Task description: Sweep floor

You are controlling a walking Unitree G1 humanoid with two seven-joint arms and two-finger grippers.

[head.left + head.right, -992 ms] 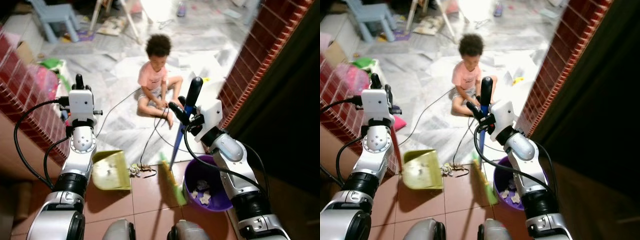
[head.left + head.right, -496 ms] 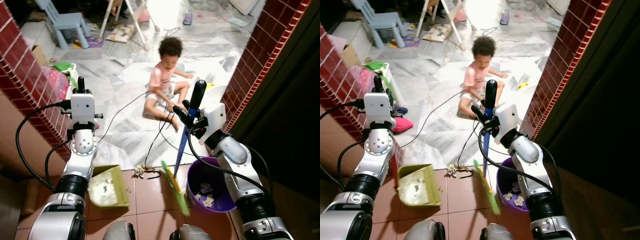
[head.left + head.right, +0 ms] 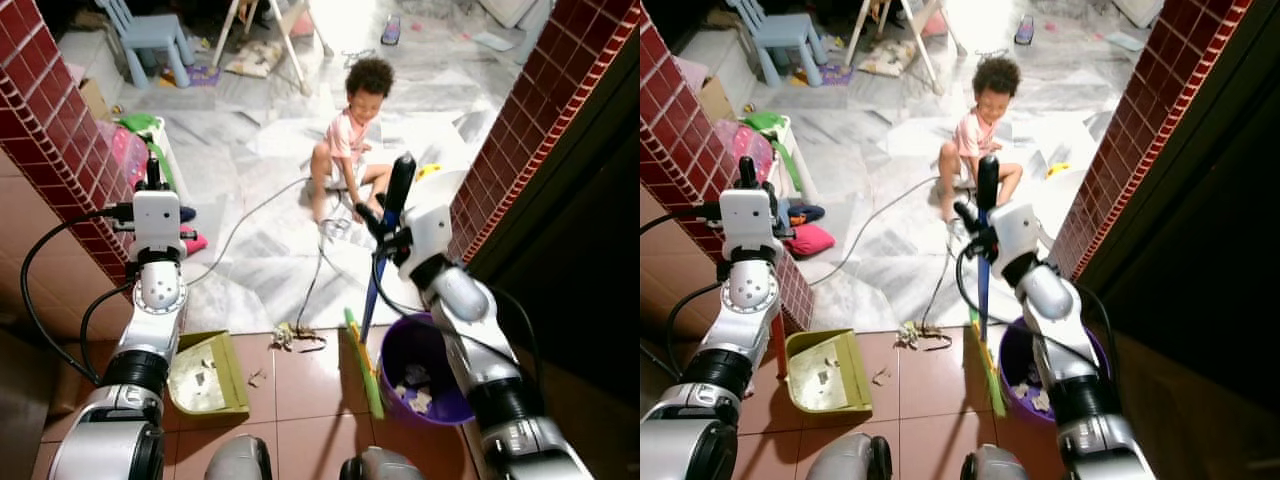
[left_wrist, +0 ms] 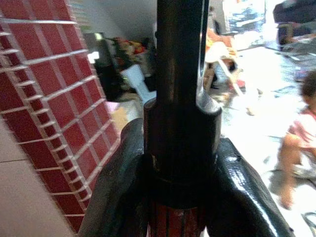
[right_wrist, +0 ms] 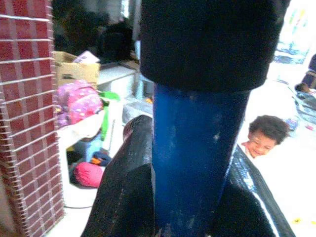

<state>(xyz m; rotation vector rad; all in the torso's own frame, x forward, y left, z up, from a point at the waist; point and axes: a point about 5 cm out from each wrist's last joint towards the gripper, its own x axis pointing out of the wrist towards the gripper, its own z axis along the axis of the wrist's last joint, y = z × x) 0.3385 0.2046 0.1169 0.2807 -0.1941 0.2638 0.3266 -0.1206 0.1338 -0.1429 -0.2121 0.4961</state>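
My right gripper [image 3: 387, 222] is shut on the blue broom handle [image 3: 983, 285], just below its black top grip; the fingers [image 5: 123, 197] clamp the handle on both sides. The green broom head [image 3: 365, 352] rests on the red tiles beside the purple bin [image 3: 428, 372]. Out to the side, my left gripper [image 3: 154, 182] is shut on the upright dustpan handle [image 4: 178, 123]. The yellow-green dustpan [image 3: 208, 372] lies on the tiles with scraps in it. A litter pile [image 3: 296, 337] lies between pan and broom, with a small scrap [image 3: 256, 378] nearer the pan.
A person [image 3: 352, 135] sits on the marble floor just beyond the broom, with cables [image 3: 318, 260] trailing toward the litter. Red brick walls [image 3: 60, 150] stand on both sides of the doorway. A blue chair [image 3: 150, 35] and clutter lie farther back.
The camera has shifted, showing more of the room. The dustpan now sits farther from the litter pile. The broom head has swung a little; both grippers keep their hold.
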